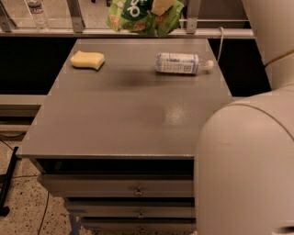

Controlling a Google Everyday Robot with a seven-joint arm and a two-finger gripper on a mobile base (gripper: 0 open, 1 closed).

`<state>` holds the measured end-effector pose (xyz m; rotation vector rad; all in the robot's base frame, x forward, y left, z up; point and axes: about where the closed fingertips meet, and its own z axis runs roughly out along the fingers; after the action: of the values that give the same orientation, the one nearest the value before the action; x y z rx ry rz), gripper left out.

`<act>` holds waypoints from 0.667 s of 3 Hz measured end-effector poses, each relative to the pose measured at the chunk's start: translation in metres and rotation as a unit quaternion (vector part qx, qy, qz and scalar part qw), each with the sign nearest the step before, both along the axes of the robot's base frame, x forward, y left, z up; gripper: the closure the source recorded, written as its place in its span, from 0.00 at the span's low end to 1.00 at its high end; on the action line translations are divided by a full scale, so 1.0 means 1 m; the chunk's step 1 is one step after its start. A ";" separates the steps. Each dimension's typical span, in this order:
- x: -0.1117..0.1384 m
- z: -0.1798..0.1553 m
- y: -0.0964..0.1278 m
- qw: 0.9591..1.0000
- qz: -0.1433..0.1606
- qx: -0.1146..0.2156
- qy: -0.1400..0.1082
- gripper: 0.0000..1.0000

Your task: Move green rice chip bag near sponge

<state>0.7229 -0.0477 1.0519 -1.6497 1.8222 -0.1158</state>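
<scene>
The green rice chip bag (138, 17) hangs in the air at the top of the camera view, above the far edge of the grey table (119, 124), partly cut off by the frame. My gripper (161, 6) is shut on the bag's upper right part; only its pale finger (162, 5) shows. The pale yellow sponge (87, 59) lies on the table's far left, to the left of and below the bag. The bag's shadow falls on the table between the sponge and the bottle.
A clear plastic bottle with a white label (181, 63) lies on its side at the far right of the table. My arm's large white body (248, 160) fills the right foreground. Drawers (138, 190) sit under the table front. A rail (92, 32) runs behind the table.
</scene>
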 end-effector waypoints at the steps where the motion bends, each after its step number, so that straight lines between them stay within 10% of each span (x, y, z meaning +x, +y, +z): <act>1: 0.014 -0.008 0.009 1.000 0.001 0.003 -0.001 1.00; 2: 0.039 -0.024 0.026 1.000 0.003 0.000 0.000 1.00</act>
<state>0.7621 -0.0216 1.0281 -1.6537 1.8175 -0.1126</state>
